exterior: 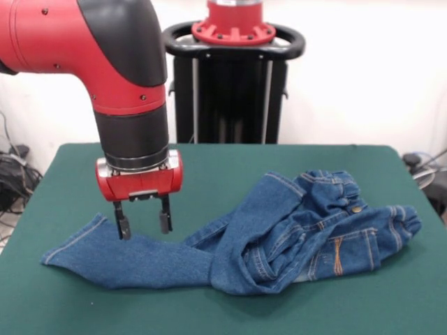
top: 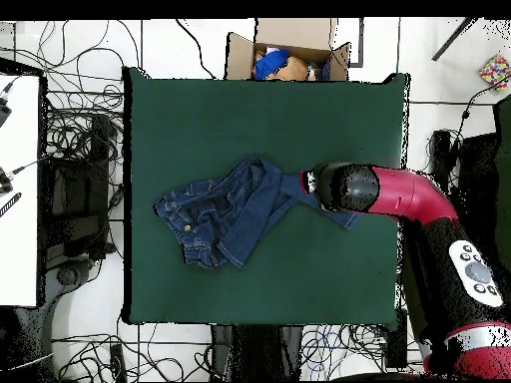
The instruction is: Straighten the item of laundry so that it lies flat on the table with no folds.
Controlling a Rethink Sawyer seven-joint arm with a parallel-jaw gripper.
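- Green felt covers the table [exterior: 230, 164], a broad rectangle with rounded corners; pale wall stands behind it in the front view.
- Beyond the table's far edge in the front view, at about 12 o'clock, stands my black pedestal [exterior: 230, 84] with its red collar on top.
- Seen from overhead, tangled cables [top: 85, 140] lie on the floor around the table, and an open cardboard box [top: 289, 60] sits just off the table edge at 12 o'clock.
- My arm [exterior: 119, 77] comes down from the upper left of the front view, red shell over a black wrist.
- My gripper [exterior: 144, 225] hangs over one leg of the jeans [exterior: 279, 234], jaws parted at a moderate width with nothing between them; the tips hang in the air a little above the denim.
- That leg stretches out flat toward 9 o'clock in the front view, its hem at the far left end.
- At 3 o'clock from my gripper the remaining denim lies bunched and folded over itself, with the gathered waistband uppermost and orange stitching showing.
- Overhead, the jeans sit near the table's middle, the crumpled mass toward 9 o'clock and the stretched leg running under my arm toward 3 o'clock.
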